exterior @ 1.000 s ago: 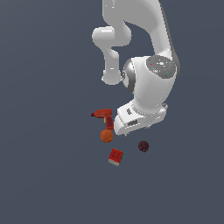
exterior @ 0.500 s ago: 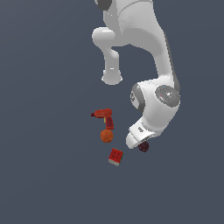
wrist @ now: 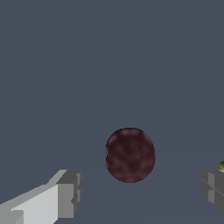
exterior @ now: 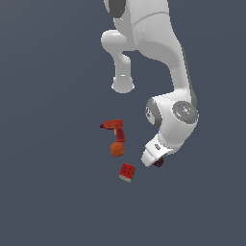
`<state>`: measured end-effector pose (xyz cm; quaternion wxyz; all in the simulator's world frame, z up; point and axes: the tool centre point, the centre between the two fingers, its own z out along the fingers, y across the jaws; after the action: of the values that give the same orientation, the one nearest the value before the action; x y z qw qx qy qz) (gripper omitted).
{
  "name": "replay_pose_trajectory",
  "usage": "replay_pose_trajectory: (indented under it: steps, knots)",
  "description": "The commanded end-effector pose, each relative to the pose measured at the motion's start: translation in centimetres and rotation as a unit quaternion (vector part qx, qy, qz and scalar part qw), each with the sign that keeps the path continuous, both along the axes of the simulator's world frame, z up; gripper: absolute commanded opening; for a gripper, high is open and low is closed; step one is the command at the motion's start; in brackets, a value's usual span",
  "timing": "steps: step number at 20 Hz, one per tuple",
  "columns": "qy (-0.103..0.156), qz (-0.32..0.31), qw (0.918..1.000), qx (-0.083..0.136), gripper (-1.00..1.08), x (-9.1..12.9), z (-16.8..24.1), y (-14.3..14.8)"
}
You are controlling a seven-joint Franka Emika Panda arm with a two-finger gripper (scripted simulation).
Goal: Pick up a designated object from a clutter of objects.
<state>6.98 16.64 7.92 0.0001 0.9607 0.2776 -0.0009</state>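
i note the gripper (wrist: 138,192) has descended since earlier; jaws spread wide, straddling the maroon ball (wrist: 130,154), holding nothing.

You've got a glossy white arm of fat rounded links, with grey joint seams and a round grey cap bearing a tiny green dot just above the claw (exterior: 154,163). A dark patch sits at its topmost link. The fingers (wrist: 65,192) are blocky, white with grey square pads.
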Motion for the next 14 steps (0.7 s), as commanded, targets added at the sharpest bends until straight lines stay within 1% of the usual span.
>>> replay_pose_trajectory:
  steps: [1, 5, 10, 14]
  knots:
    - [0.000, 0.000, 1.0000, 0.000, 1.00, 0.0, -0.1, 0.0]
    - [0.000, 0.000, 1.0000, 0.000, 1.00, 0.0, -1.3, 0.0]
    - [-0.001, 0.001, 1.0000, 0.000, 1.00, -0.1, -4.0, 0.0]
    - [-0.001, 0.001, 1.0000, 0.000, 1.00, 0.0, -5.0, 0.0]
